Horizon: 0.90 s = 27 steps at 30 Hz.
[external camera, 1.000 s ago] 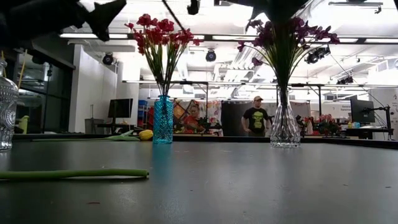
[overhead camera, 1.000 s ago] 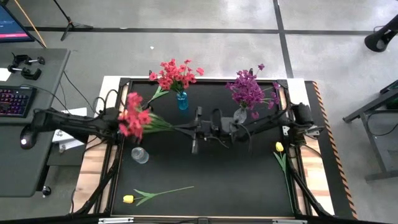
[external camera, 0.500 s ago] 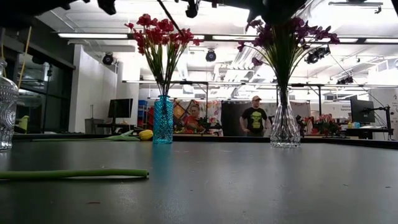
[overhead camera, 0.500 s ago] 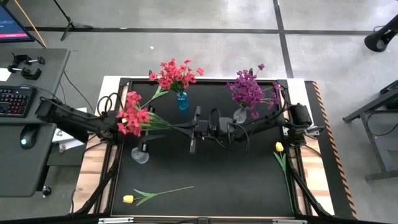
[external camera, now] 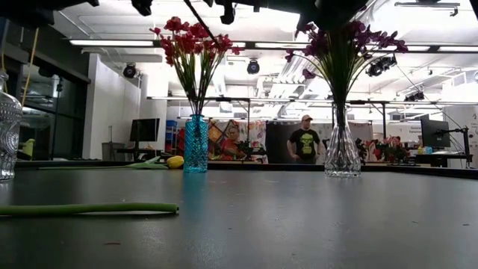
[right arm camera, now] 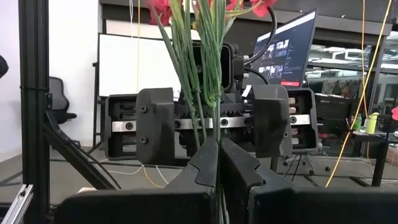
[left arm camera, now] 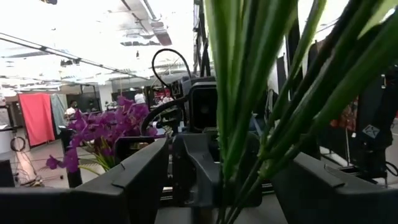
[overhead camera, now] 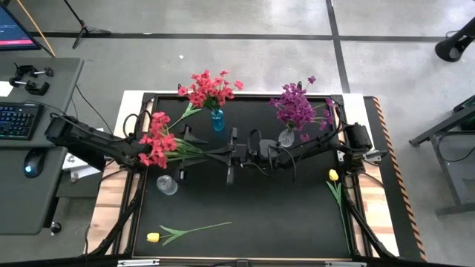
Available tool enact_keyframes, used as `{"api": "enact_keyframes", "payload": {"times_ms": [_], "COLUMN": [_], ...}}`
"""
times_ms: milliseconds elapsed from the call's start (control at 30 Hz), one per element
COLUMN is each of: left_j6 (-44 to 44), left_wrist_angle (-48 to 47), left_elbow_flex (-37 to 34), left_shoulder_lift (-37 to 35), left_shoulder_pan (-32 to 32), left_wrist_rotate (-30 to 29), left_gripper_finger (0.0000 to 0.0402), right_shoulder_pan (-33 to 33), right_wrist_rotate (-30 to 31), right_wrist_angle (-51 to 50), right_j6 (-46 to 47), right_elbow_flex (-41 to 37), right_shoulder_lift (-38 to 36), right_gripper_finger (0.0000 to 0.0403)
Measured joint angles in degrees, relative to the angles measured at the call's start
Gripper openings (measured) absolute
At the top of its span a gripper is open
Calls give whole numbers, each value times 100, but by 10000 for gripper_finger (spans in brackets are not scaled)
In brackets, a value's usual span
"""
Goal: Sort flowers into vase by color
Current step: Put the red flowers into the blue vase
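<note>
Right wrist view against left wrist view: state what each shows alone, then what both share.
Only the right wrist view: the red flower bunch's blooms. Only the left wrist view: the purple flowers and the right arm's camera. Both: the open left pincer, and the right pincer shut on the bunch's green stems, passing between the arms.

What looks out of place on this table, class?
Two yellow flowers lie flat on the black table instead of standing in a vase: one near the front edge, one by the right edge. The small clear vase holds none.
</note>
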Motion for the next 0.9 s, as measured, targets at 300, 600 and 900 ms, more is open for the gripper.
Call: {"api": "enact_keyframes", "payload": {"times_ms": [300,600,900], "left_j6": [332,189,187], "left_wrist_angle": [-88,-76,24], "left_elbow_flex": [-68,-142,-142], "left_shoulder_lift": [-229,-332,-332], "left_shoulder_pan": [-22,-22,-22], "left_wrist_rotate": [-205,-196,-56], "left_gripper_finger": [177,108,108], "right_shoulder_pan": [52,28,-44], "right_wrist_rotate": [45,67,44], "right_wrist_angle": [17,297,428], "right_j6": [-198,-318,-283], "right_elbow_flex": [2,2,2], "right_shoulder_lift": [0,0,-2], "right_gripper_finger": [0,0,0]}}
